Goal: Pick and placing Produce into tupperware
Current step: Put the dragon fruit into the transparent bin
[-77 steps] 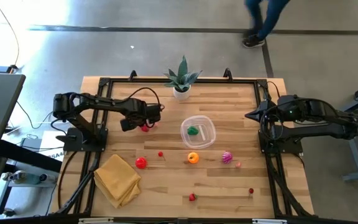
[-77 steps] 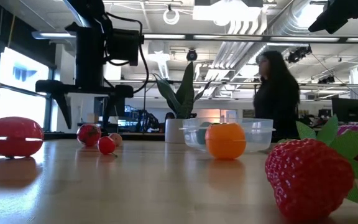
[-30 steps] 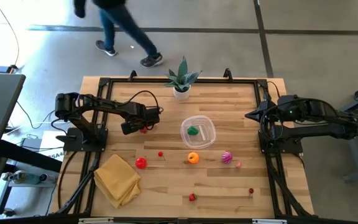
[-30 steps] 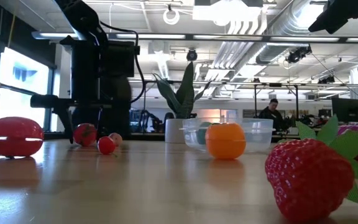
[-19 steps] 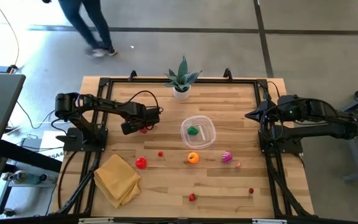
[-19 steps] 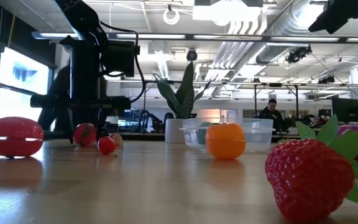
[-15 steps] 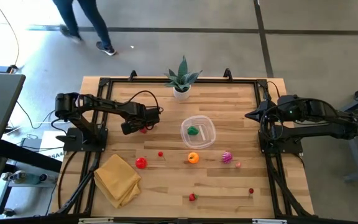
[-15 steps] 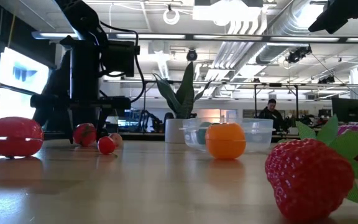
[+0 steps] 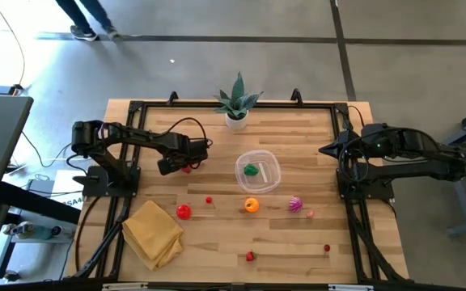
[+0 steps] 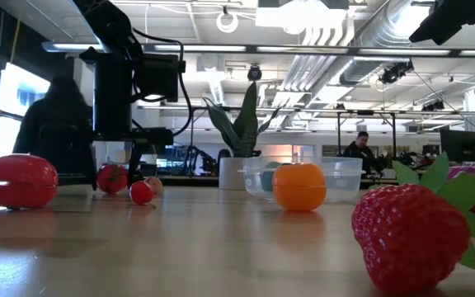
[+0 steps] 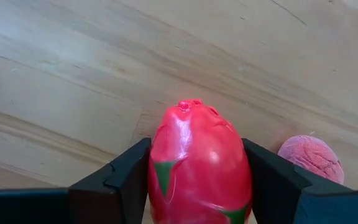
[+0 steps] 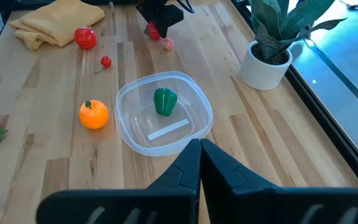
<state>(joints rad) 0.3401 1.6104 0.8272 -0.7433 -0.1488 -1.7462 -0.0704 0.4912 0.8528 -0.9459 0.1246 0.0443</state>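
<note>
Your left gripper (image 11: 197,186) is sitting with its two dark fingers (image 11: 126,180) pressed against either flank of a glossy red, egg-shaped toy fruit with green flecks (image 11: 199,163), so the jaws are clamping on it rather than hanging apart. It's straddling the fruit across the narrow way, probably because that's the only span that fits. The fruit's long axis is running straight out along the fingers, blunt dimpled tip pointing away from the wrist. A small pinkish rough ball (image 11: 311,157) is lying just beside it on the pale wooden table (image 9: 298,133), not touching as far as I can tell.

From overhead, that fruit (image 9: 188,166) is at about 9 o'clock from the clear rounded plastic tub (image 9: 257,170), near but apart. The tub's already holding a little green pepper (image 9: 252,170).

Your right gripper (image 12: 200,152) is parked at the table's 3 o'clock edge, fingers pinched together on nothing, just waiting.

I'd say you're mid-grab: next you're lifting and carrying it to the tub.
</note>
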